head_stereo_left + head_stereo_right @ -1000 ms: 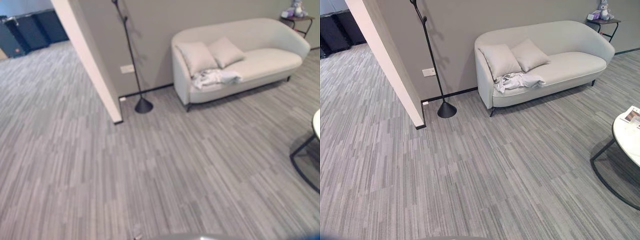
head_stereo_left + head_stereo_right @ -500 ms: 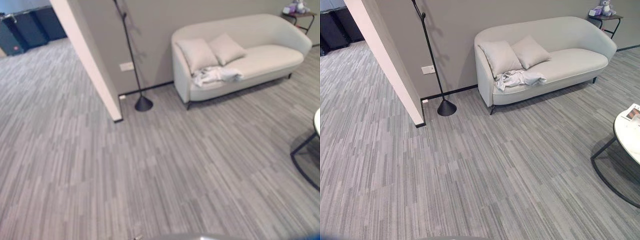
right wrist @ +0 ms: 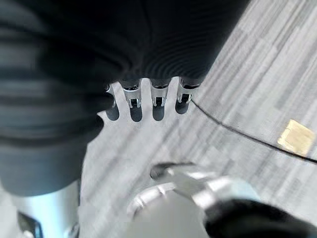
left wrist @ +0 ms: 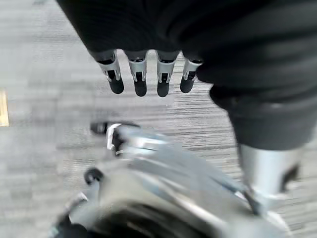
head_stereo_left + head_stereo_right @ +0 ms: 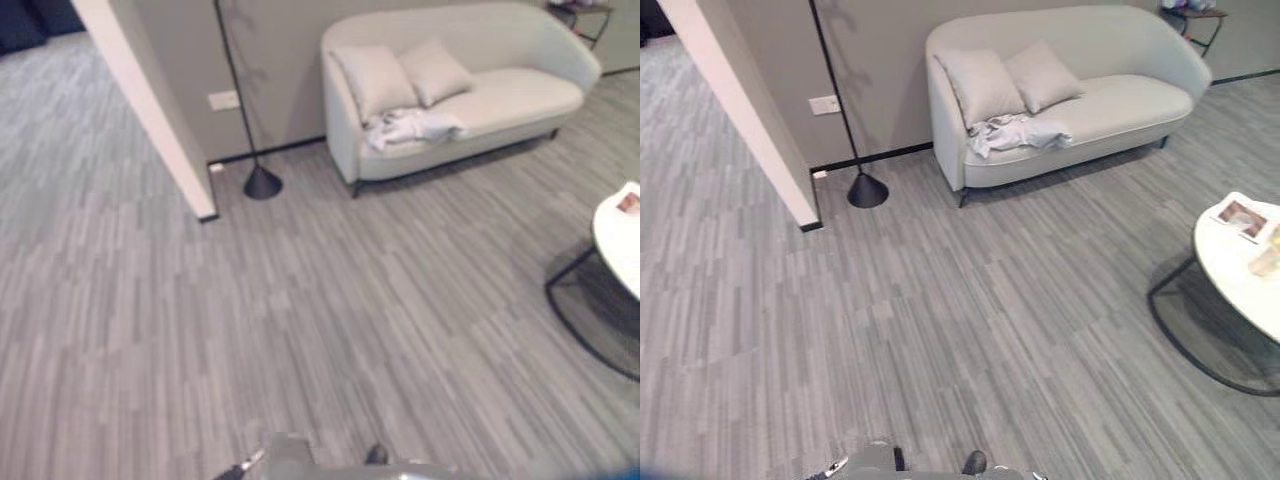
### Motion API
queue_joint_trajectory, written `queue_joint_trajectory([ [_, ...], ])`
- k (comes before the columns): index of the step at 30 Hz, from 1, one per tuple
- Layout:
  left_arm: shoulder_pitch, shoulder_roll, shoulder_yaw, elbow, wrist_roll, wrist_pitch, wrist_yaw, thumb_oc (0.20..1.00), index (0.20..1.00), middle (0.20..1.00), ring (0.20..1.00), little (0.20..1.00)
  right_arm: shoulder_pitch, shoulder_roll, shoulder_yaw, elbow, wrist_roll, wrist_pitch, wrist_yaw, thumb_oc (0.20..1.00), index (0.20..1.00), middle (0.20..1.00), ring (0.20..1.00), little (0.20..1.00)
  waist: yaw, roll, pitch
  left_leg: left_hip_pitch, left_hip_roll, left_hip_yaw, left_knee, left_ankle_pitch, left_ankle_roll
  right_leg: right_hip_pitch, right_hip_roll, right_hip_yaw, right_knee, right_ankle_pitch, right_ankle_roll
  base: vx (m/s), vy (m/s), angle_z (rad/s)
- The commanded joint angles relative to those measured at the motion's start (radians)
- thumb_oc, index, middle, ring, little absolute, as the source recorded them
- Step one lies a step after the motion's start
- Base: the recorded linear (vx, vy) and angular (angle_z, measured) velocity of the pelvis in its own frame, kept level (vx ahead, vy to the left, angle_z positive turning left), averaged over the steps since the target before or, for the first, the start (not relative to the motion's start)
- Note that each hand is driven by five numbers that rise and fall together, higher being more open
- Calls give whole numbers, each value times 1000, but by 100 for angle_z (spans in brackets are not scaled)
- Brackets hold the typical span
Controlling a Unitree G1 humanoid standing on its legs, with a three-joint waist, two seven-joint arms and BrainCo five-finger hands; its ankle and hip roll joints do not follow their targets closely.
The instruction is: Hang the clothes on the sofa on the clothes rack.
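Right eye view: clothes crumpled (long axis along seat) on sofa

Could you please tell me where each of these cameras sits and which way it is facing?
Left eye view: on the head, looking down across the floor to the sofa, the clothes and the clothes rack.
Right eye view: beside it, same scene, plus a round table.
Left wrist view: along the left hand, towards the floor.
Right wrist view: along the right hand, likewise.
Both eye views share the sofa.

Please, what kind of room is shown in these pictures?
Probably a living room or lounge: a pale sofa with two cushions stands against the wall, a round table is nearby, and the floor is grey carpet.
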Motion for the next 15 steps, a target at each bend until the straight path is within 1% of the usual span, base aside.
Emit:
queue_joint_trajectory([
  [1,-1,3,36,67,-20,4,0,1000,1000,1000,1000,1000,-13,-9,17,-16,41,-17,9,1000,1000,1000,1000,1000,48,17,4,48,-66,93,-428,44,57,150,-14,27,-168,-4,119,644,121,-18],
  [2,34,17,68,103,-7,6,0,1000,1000,1000,1000,1000,-24,-7,38,-27,43,-23,15,1000,1000,1000,1000,1000,92,28,-1,48,-94,87,-638,106,55,187,20,53,-168,-38,121,579,120,-56],
  [3,46,25,83,122,-5,6,-3,1000,1000,1000,1000,1000,-36,-5,52,-28,41,-26,16,1000,1000,1000,1000,1000,116,31,3,47,-110,82,-760,144,48,211,36,67,-168,-61,122,659,122,-65],
  [4,57,32,96,139,2,8,-6,1000,1000,1000,1000,1000,-62,0,76,-28,21,-29,18,1000,1000,1000,1000,1000,145,33,4,19,-120,72,-849,161,39,239,55,85,-168,-89,122,364,61,-69],
  [5,57,32,96,139,2,8,-6,1000,1000,1000,1000,1000,-63,0,76,-28,21,-29,18,1000,1000,1000,1000,1000,145,31,6,24,-121,73,-854,163,39,241,54,86,-168,-90,122,365,54,-79],
  [6,63,40,100,152,15,10,-4,1000,1000,1000,1000,1000,-91,6,104,-31,-7,-32,16,1000,1000,1000,1000,1000,173,26,9,-1,-127,70,-923,180,33,266,64,109,-168,-110,123,700,162,-70],
  [7,108,61,139,187,49,27,-16,1000,1000,1000,1000,1000,-199,33,213,-70,-115,-22,28,1000,1000,1000,1000,1000,245,-4,0,-28,-116,90,-964,184,61,314,96,196,-150,-159,121,983,246,-46],
  [8,130,69,170,197,50,17,-9,1000,1000,1000,1000,1000,-216,51,239,-101,-137,-29,22,1000,1000,1000,1000,1000,265,-20,-10,-29,-113,93,-931,213,77,340,100,207,-140,-185,120,1002,286,-68],
  [9,130,72,172,190,48,20,-5,1000,1000,1000,1000,1000,-231,63,256,-129,-156,-29,21,1000,1000,1000,1000,1000,275,-38,-11,-47,-116,100,-884,232,86,347,90,211,-121,-193,122,684,143,-166],
  [10,110,92,170,182,36,3,9,1000,1000,1000,1000,1000,-247,81,283,-158,-168,-36,24,1000,1000,1000,1000,1000,293,-78,-4,-80,-122,111,-806,227,92,337,77,191,-68,-179,138,842,185,-150],
  [11,62,96,166,139,-5,3,23,1000,1000,1000,1000,1000,-279,117,312,-168,-187,-27,30,1000,1000,1000,1000,1000,303,-136,-10,-47,-138,142,-746,143,110,313,25,146,52,-101,229,666,123,-65],
  [12,61,96,166,139,-5,3,23,1000,1000,1000,1000,1000,-279,117,312,-168,-187,-27,30,1000,1000,1000,1000,1000,304,-139,-9,-47,-139,144,-744,140,111,313,23,147,53,-102,231,448,126,55],
  [15,61,96,166,139,-5,3,23,1000,1000,1000,1000,1000,-279,117,312,-168,-187,-27,30,1000,1000,1000,1000,1000,304,-139,-9,-47,-139,144,-744,140,111,313,23,147,53,-102,231,2,1,26],
])
